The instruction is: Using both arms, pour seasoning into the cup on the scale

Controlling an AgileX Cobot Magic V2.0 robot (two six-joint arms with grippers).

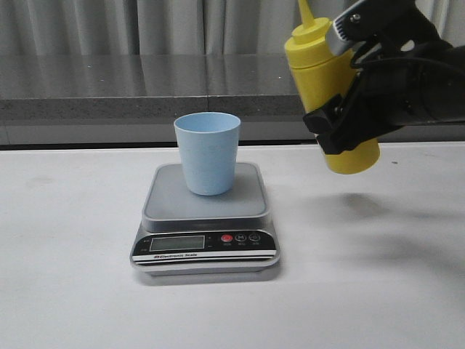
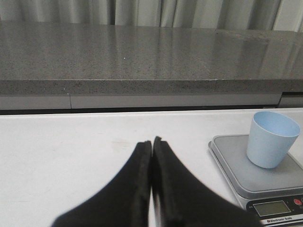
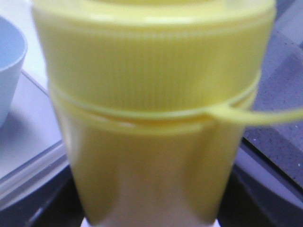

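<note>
The pale blue cup (image 1: 208, 153) stands upright on the grey platform of the scale (image 1: 167, 203), mid-table. My right gripper (image 1: 341, 120) is shut on the yellow seasoning bottle (image 1: 320, 73) and holds it in the air to the right of the cup, leaning a little left, nozzle up. In the right wrist view the bottle (image 3: 151, 118) fills the frame, its tether (image 3: 265, 116) trailing off; the fingers are hidden. My left gripper (image 2: 152, 142) is shut and empty, over the table left of the scale (image 2: 236, 175) and cup (image 2: 271, 146). It is outside the front view.
A grey stone ledge (image 1: 109, 94) runs along the back of the white table (image 1: 73, 276), with curtains behind. The scale's black panel with LCD and red button (image 1: 226, 238) faces the front.
</note>
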